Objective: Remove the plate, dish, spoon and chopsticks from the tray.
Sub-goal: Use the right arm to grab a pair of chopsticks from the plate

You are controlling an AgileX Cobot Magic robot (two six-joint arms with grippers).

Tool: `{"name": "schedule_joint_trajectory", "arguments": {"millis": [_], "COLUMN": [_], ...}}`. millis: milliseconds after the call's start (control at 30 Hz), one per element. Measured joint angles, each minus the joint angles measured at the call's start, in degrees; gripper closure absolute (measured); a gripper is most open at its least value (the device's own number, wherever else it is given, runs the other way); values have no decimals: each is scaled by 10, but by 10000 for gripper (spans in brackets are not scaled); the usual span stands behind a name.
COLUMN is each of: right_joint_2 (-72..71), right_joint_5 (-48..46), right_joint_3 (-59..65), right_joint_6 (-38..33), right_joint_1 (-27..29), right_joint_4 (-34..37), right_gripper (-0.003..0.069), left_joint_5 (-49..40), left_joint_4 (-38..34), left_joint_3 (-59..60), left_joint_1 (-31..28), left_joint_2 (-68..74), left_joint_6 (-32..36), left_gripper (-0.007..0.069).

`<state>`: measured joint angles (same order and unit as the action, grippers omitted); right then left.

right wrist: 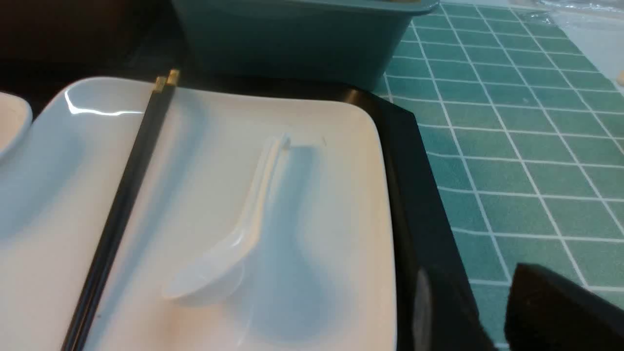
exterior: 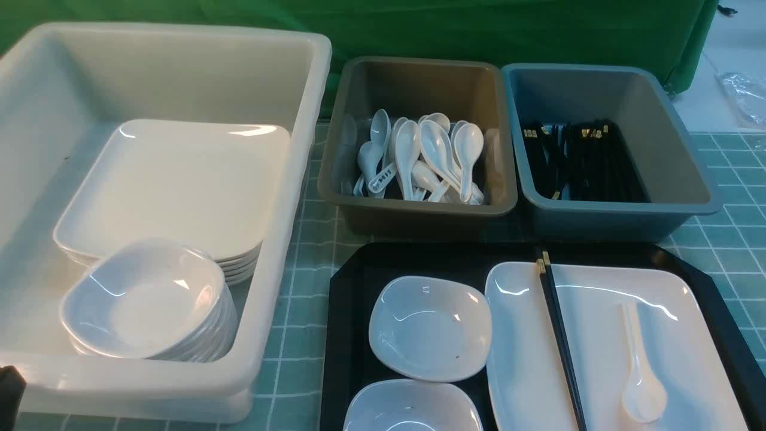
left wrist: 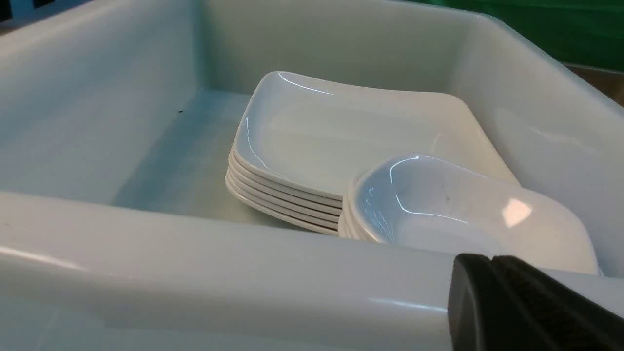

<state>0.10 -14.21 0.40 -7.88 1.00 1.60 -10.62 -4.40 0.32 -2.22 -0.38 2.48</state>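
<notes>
The black tray [exterior: 353, 311] lies at the front right. On it sit two small white dishes [exterior: 429, 328] [exterior: 413, 407] and the large white plate [exterior: 604, 359]. Black chopsticks [exterior: 559, 335] and a white spoon [exterior: 640, 371] rest on the plate. In the right wrist view the plate [right wrist: 331, 195], spoon [right wrist: 243, 234], chopsticks [right wrist: 122, 204] and tray rim [right wrist: 414, 195] show. My right gripper [right wrist: 492, 312] hangs open over the tray's right edge, holding nothing. My left gripper [left wrist: 492, 258] is shut and empty, just outside the white tub's near wall [left wrist: 243, 273].
A big white tub [exterior: 287, 179] at the left holds a stack of plates [exterior: 179, 179] and a stack of bowls [exterior: 143, 299]. Behind the tray stand a grey-brown tub [exterior: 419, 78] of spoons and a blue-grey tub [exterior: 676, 149] of chopsticks. A green grid mat [exterior: 299, 239] covers the table.
</notes>
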Motion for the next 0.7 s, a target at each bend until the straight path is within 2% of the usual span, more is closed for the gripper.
{"name": "schedule_joint_trajectory", "arguments": {"millis": [300,367,533,700], "right_joint_2": [0,0,0,0], "right_joint_5": [0,0,0,0], "right_joint_3": [0,0,0,0], "right_joint_6": [0,0,0,0], "right_joint_1": [0,0,0,0], "right_joint_4": [0,0,0,0], "right_gripper": [417,417,417,417], "left_joint_5": [0,1,1,1], "left_joint_4": [3,22,146,169], "left_joint_3": [0,0,0,0], "left_joint_1": [0,0,0,0], "left_joint_2": [0,0,0,0], "left_joint_6": [1,2,7,9], "left_gripper": [608,608,608,608]}}
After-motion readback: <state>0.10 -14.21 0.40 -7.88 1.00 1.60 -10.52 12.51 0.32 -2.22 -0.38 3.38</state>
